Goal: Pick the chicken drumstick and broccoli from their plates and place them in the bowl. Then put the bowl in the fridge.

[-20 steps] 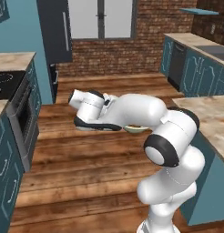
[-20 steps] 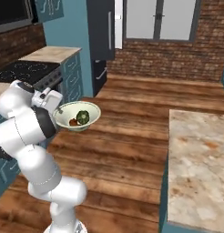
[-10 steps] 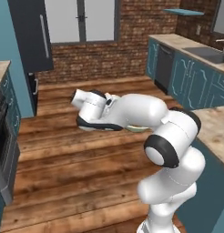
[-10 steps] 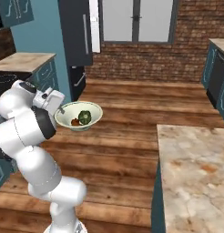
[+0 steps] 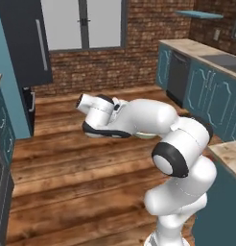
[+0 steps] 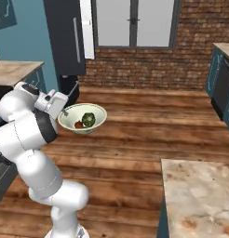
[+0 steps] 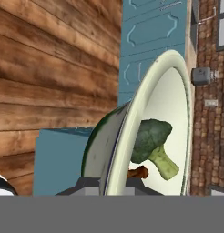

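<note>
My gripper [image 6: 65,113] is shut on the near rim of the pale greenish-white bowl [image 6: 101,113] and holds it level above the wooden floor. Inside lie the dark green broccoli [image 6: 89,119] and the reddish-brown chicken drumstick [image 6: 79,124]. In the hand view the bowl [image 7: 132,123] stands edge-on, with the broccoli [image 7: 150,136] and the drumstick [image 7: 137,172] against its inner wall. In the left base view my arm covers most of the bowl [image 5: 146,136]. The dark fridge [image 6: 65,37] stands ahead at the left, also in the left base view [image 5: 24,43]. The plates are out of view.
A marble counter [image 6: 200,195] lies close on the right. Teal cabinets [image 5: 206,96] and a black dishwasher [image 5: 177,79] line the right wall. A brick wall with a window [image 6: 135,23] closes the far end. A stove front [image 5: 0,192] is at the left edge.
The whole scene has shifted in both base views, so the base has driven and turned; the fridge and window now look nearer. The arm keeps the bowl in the same hold.
</note>
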Robot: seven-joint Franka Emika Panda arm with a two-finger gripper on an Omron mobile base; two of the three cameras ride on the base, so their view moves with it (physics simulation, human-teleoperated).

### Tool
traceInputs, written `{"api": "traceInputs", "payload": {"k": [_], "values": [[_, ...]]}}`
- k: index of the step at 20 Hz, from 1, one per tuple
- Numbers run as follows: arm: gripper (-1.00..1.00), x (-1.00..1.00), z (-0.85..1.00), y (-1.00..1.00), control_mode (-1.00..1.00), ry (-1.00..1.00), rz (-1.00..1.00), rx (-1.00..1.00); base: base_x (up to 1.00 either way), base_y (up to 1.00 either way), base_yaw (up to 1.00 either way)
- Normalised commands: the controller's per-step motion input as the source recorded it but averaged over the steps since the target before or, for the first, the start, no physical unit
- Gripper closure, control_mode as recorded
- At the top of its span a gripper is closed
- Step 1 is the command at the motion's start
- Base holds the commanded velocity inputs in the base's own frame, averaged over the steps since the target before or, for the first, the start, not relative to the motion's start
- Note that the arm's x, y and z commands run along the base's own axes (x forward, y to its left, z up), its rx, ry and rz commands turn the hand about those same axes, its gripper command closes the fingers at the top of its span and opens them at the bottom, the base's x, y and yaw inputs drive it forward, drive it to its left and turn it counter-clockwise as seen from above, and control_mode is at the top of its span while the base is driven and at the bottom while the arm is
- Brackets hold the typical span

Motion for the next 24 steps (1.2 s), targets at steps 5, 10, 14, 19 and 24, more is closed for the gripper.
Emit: {"api": "traceInputs", "payload": {"k": [5,10,14,19,24], "values": [[1.00,0.00,0.00,0.00,1.00,0.00,0.00,0.00,0.93,0.12,0.00],[1.00,0.00,0.00,0.00,1.00,0.00,0.00,0.00,0.92,0.10,0.00],[1.00,0.00,0.00,0.00,1.00,0.00,0.00,0.00,0.92,0.10,0.00],[1.00,0.00,0.00,0.00,1.00,0.00,0.00,0.00,0.93,0.10,0.00],[1.00,0.00,0.00,0.00,1.00,0.00,0.00,0.00,0.92,0.10,-0.03]]}}
